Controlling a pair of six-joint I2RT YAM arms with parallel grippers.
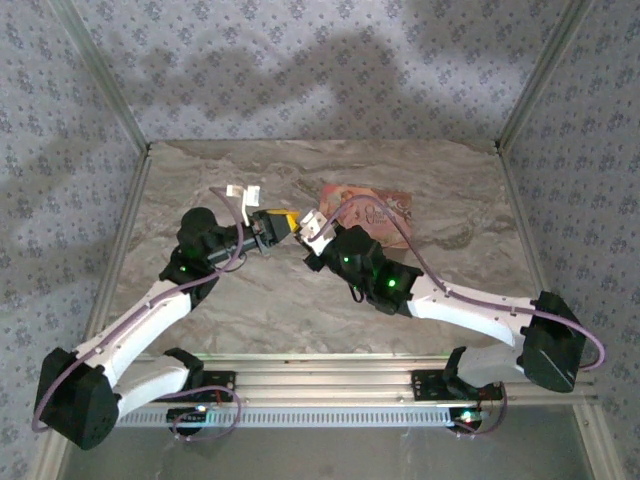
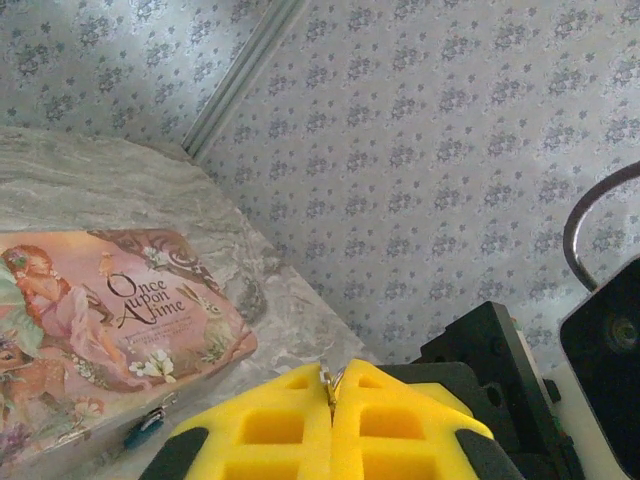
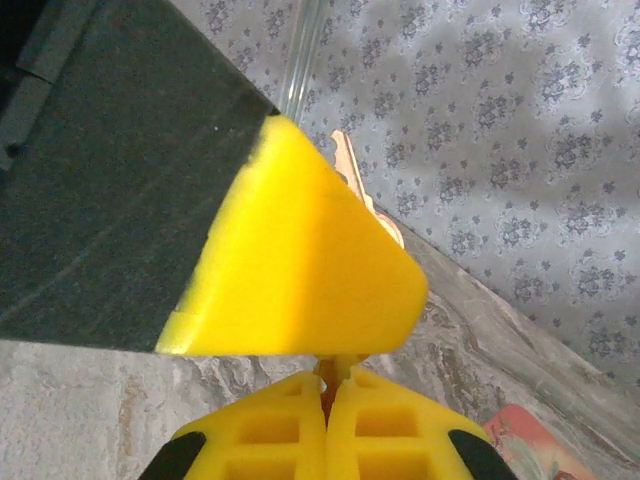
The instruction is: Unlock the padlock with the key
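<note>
Up front: yellow pads (image 2: pixel 270 425) of L gripper (image 2: pixel 331 392), pressed flat together, small wire key ring (image 2: pixel 330 377) nipped at seam. Same w/ R gripper (image 3: pixel 325 400): shut tight, brassy sliver at seam, prob. head of key (image 3: pixel 347 168), blade poking up past L's pad. Both tips nose to nose above marble table (image 1: pixel 230 320), off surface. Looks like a regrasp, squaring key btwn two holds so blade sticks out clean for aiming. Padlock (image 2: pixel 146 429) not yet touched: tiny teal body at near edge of pink storybook box (image 2: pixel 120 310), seemingly hung on its clasp, box flat on table near grippers. Keyhole too small to tell. Next, likely: open L, re-close it on key, then let go w/ R.
</note>
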